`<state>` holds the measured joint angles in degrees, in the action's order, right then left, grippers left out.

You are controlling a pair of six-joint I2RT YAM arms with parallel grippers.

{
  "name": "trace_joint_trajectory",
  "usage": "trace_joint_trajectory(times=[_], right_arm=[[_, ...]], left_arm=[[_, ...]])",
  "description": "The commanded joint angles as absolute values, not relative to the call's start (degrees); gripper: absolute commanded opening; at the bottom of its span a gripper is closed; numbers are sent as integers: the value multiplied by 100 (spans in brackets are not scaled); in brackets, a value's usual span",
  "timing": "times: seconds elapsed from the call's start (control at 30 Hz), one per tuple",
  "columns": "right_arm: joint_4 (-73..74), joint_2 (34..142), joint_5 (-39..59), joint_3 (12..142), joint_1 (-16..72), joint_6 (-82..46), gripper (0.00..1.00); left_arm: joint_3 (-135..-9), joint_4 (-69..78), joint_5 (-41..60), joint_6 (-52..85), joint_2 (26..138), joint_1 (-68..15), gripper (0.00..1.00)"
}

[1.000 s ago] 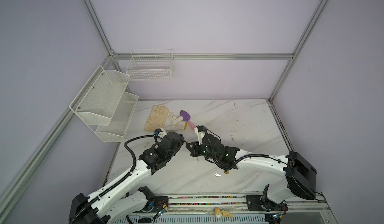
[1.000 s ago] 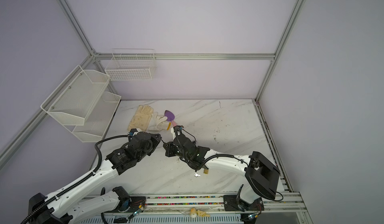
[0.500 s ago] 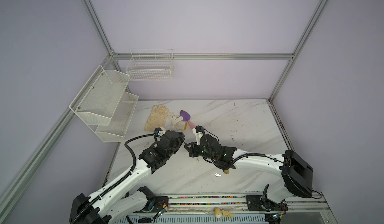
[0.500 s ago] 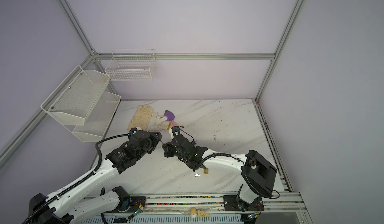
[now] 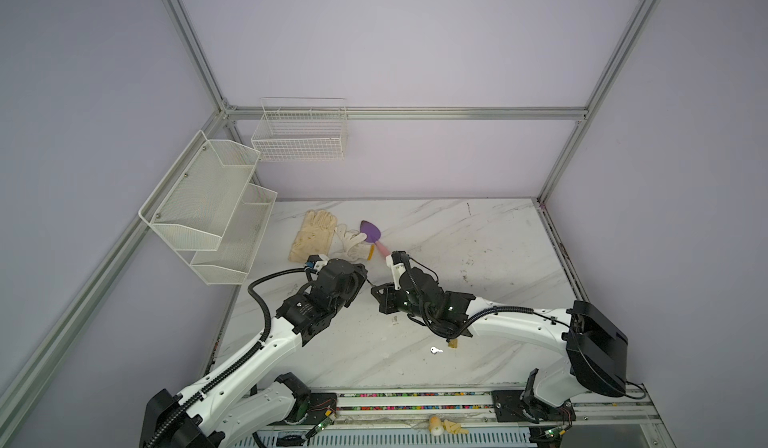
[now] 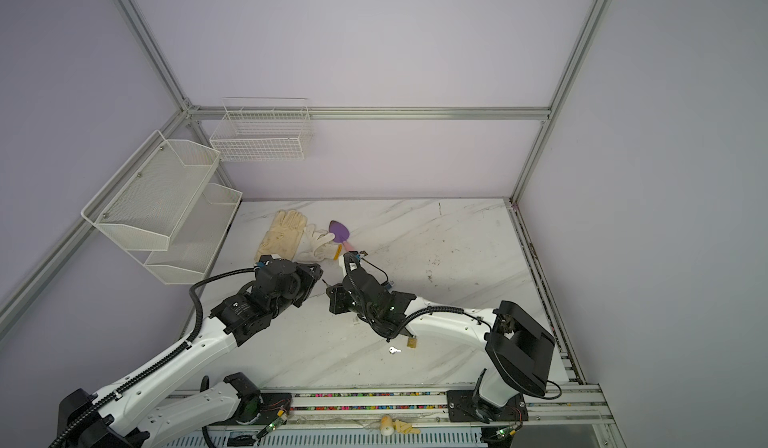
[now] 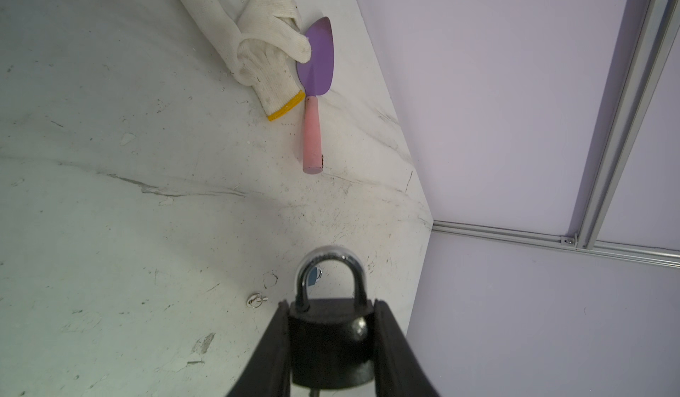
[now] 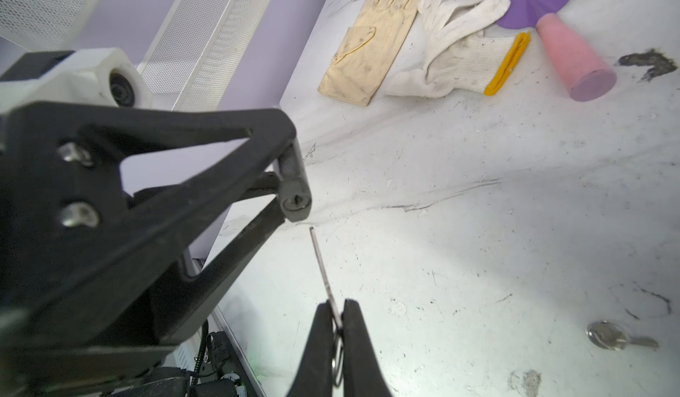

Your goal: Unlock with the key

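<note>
The left claw (image 7: 331,305) pinches the black padlock (image 7: 327,343) by its body, shackle pointing away from the wrist. The right claw (image 8: 337,305) is pressed together on the key (image 8: 319,255), whose tip stands just short of the keyhole (image 8: 294,203). In a top view, a second key (image 5: 435,349) lies on the surface (image 5: 478,259), toward 5 o'clock from the claws.

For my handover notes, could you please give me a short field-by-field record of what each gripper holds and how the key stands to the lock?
left gripper: shut on black padlock, shackle closed
right gripper: shut on key
key tip: aimed at keyhole, just short of it, not inserted
loose on table: second key, brass lock
unlocked: not yet
</note>
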<state>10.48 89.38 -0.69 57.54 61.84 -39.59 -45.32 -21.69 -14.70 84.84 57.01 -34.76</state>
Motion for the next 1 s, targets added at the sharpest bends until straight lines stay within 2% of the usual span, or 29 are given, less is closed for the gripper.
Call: trace_joint_trajectory(times=[0.0,0.97], right_arm=[[967,8813,-192,5965,6230,-3850,0],[778,8883,-443,6203,6223,-3718,0]], left_arm=[[-4286,-1871,-1363,8414,5588,-3436,0],[-4152,-1733,-1187,8413,5493,-3403,0]])
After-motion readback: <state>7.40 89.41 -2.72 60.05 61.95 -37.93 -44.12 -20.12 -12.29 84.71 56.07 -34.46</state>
